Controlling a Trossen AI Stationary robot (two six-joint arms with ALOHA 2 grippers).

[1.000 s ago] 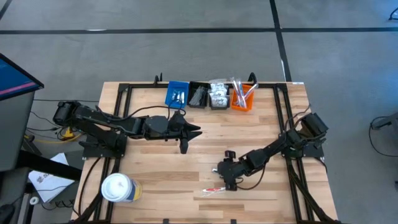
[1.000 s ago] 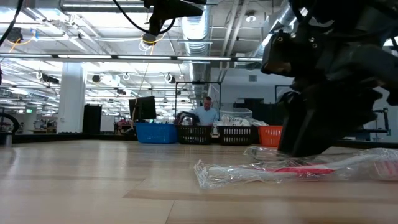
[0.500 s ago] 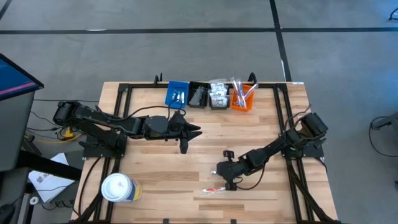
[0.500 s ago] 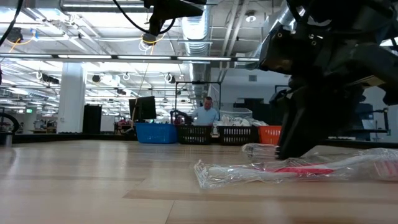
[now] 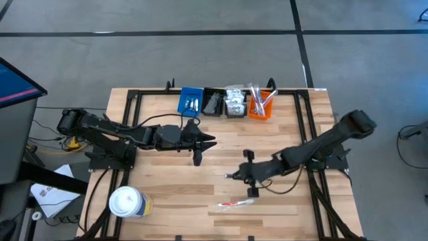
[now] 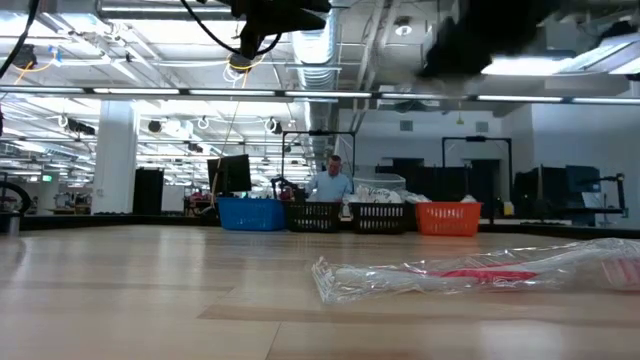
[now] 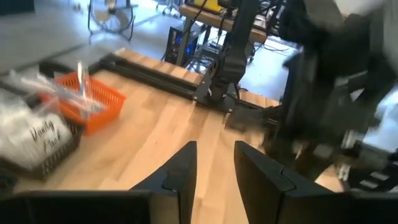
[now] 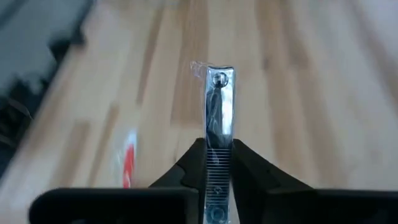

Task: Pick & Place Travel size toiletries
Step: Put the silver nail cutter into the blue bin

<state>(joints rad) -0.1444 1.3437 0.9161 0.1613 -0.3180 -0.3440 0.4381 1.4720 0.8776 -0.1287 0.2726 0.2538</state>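
Observation:
My right gripper (image 5: 235, 177) hangs above the table's middle right, shut on a silver nail clipper (image 8: 219, 106) in a clear sachet. A red toothbrush in its clear sachet (image 5: 234, 203) lies flat on the wood, nearer the near edge than that gripper; it also shows in the low view (image 6: 480, 272). My left gripper (image 5: 208, 142) hovers left of centre, open, with nothing between its fingers (image 7: 186, 174). In the low view the right arm is only a dark shape at the top (image 6: 480, 40). My right gripper pinches the nail clipper's two long sides near its rear end (image 8: 219, 155) between its two fingers (image 8: 252, 168). The fingers lie along the clipper and point toward the table's left. The clipper sticks out past the fingertips, lifted clear of the table, with its sachet around it.
Along the far edge stands a row of small bins: blue (image 5: 190, 100), black (image 5: 214, 102), another filled with sachets (image 5: 235, 100) and orange (image 5: 261, 105). A white tub with a yellow label (image 5: 126, 202) stands at the near left. Bare wood lies between the arms.
My right gripper has shut on the nail clipper beside the toothbrush sachet, then risen from the table with it and moved a little toward the far edge. The clipper is lifted clear. The toothbrush sachet has stayed in place.

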